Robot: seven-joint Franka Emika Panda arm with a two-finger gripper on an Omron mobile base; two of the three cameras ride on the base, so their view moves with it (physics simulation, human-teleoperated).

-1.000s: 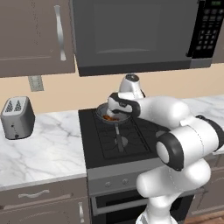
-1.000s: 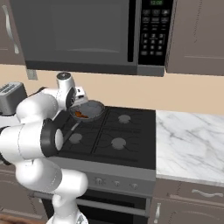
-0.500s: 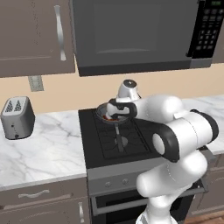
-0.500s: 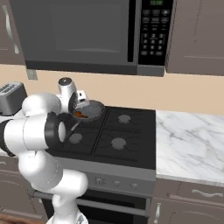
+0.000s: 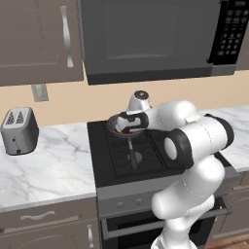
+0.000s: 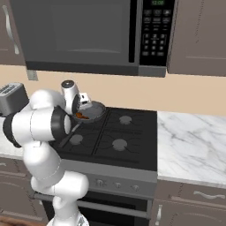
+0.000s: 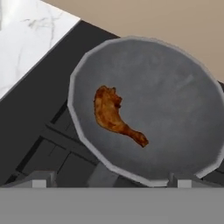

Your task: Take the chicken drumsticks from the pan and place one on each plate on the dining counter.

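So the pan (image 7: pixel 148 109) is parked on the back left burner of the black stove (image 5: pixel 146 155), right up near the beige wall, with its long thin handle (image 5: pixel 132 151) pointed toward the front edge of the cooktop. One chicken drumstick (image 7: pixel 114 114) is seen lying flat in the pan in the hand view, toward the left half of the pan floor, fat end up and to the left, thin end trailing down to the right; it isn't touched by anything. The gripper (image 7: pixel 109 180) is held just above the pan's near rim, looking down into it, and the fingers are spread wide apart with nothing between them, the two tips (image 7: pixel 40 179) only just poking in at the bottom of the hand view. In the left base view the hand (image 5: pixel 132 120) is seen hanging over the pan with the white arm bent around from the right. A bit of orange-brown can be made out in the pan in the right base view too, though it's too small there to tell much. A grey toaster (image 5: pixel 19 130) is sat on the marble worktop (image 5: pixel 48 165) well to the left of the stove, and a dark microwave (image 5: pixel 146 39) is mounted over the burners.
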